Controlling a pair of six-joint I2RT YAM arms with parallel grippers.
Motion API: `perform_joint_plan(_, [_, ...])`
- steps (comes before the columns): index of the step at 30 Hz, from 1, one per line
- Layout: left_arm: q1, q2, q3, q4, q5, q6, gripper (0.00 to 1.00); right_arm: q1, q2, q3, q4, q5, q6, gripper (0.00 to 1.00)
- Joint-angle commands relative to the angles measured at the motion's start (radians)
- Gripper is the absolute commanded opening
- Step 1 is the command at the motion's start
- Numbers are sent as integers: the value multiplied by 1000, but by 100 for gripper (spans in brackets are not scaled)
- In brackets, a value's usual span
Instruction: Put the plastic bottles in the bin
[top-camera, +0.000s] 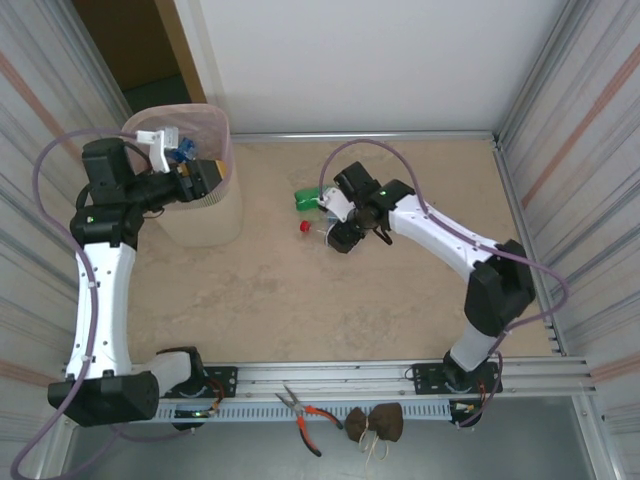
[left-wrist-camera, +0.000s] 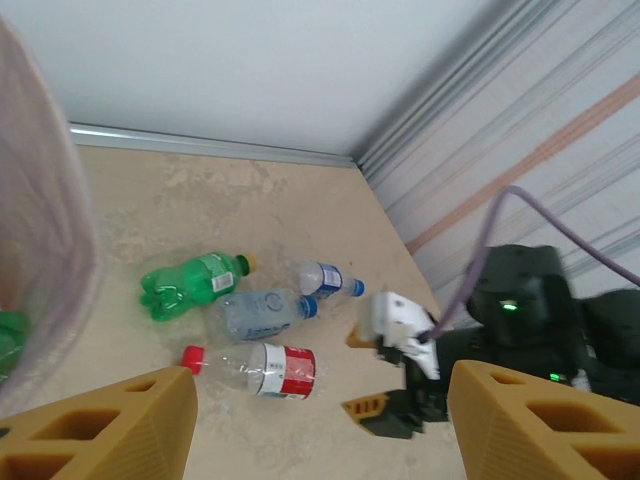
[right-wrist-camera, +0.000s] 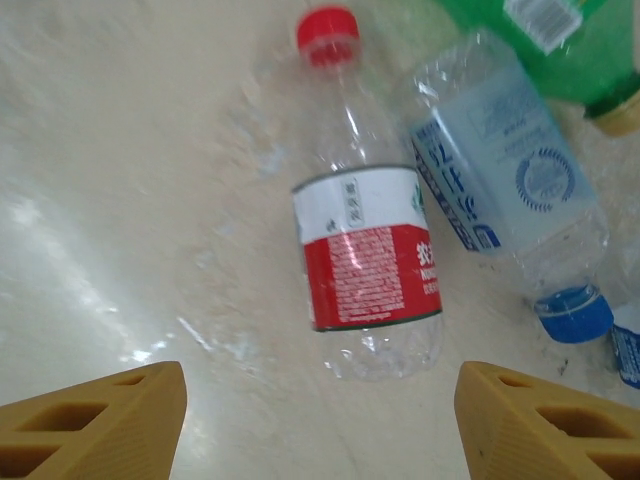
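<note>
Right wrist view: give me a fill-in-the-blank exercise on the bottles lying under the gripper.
1. The clear plastic bottle with the red-and-white label has a ____ cap.
2. Between it and the green plastic bottle lies a second clear bottle, whose label and cap are ____.
3. The right gripper hangs above the red-labelled bottle with its jaws ____.

Missing words: red; blue; open.

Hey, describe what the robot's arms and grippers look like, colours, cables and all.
The left arm and right arm have white links with black joints, and a lilac cable loops along each. Small green lights glow on the black wrist housings. The left gripper and right gripper carry mustard-yellow wedge fingers with triangular cut-outs.
</note>
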Motion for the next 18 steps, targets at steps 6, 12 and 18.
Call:
perform_joint_plan(6, [-52, -16, -34, 52, -12, -33, 68, 16, 161, 126, -108, 161, -99, 75])
perform_joint_plan(12, [-85, -11, -33, 37, -52, -18, 68, 22, 233, 146, -122, 188, -132, 75])
perform_joint_plan(18, [-100, -6, -34, 41, -50, -23, 68, 23, 272, 152, -117, 181, -136, 75])
